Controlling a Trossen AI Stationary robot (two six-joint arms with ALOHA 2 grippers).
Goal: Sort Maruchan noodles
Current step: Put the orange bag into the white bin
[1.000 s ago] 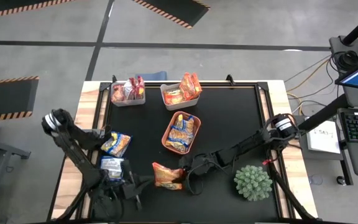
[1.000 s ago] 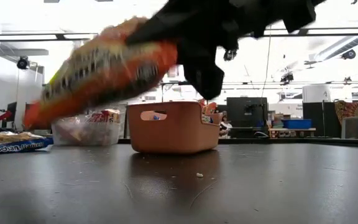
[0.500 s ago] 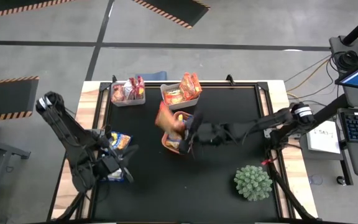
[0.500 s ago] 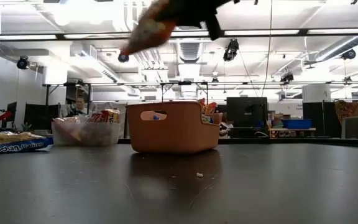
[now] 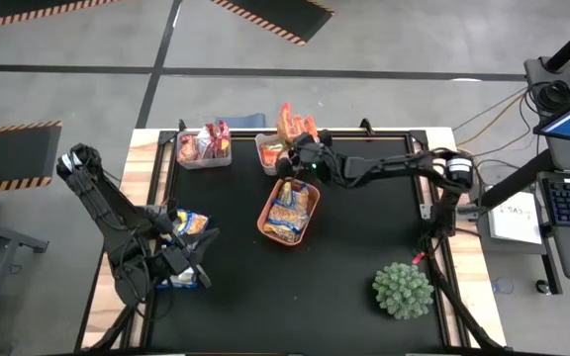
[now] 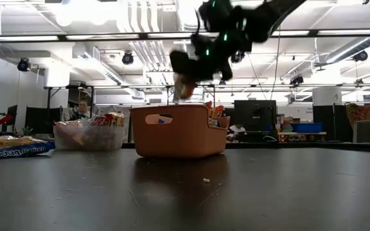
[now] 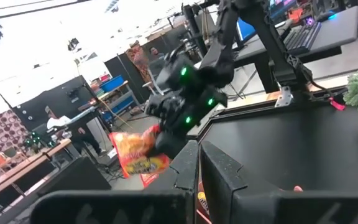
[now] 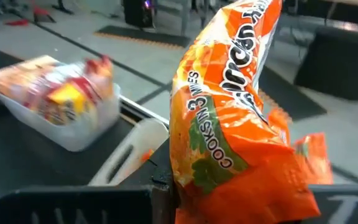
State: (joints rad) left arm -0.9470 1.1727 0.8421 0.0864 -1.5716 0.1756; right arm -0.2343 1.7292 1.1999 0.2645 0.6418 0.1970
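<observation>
Ideally, the right gripper (image 5: 300, 150), clenched on an orange packet (image 8: 241, 124), needed to centre over the clear bin (image 5: 270, 153) before releasing, while the left gripper (image 5: 188, 267) waited clenched and empty.

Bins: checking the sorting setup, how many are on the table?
3: one clear bin back left, a second clear bin beside it, the orange tray mid-table. None seems hidden.

arms (image 5: 384, 173): dark, jointed | wrist: green lights | tool (image 8: 166, 205): black, blocky fingers
</observation>
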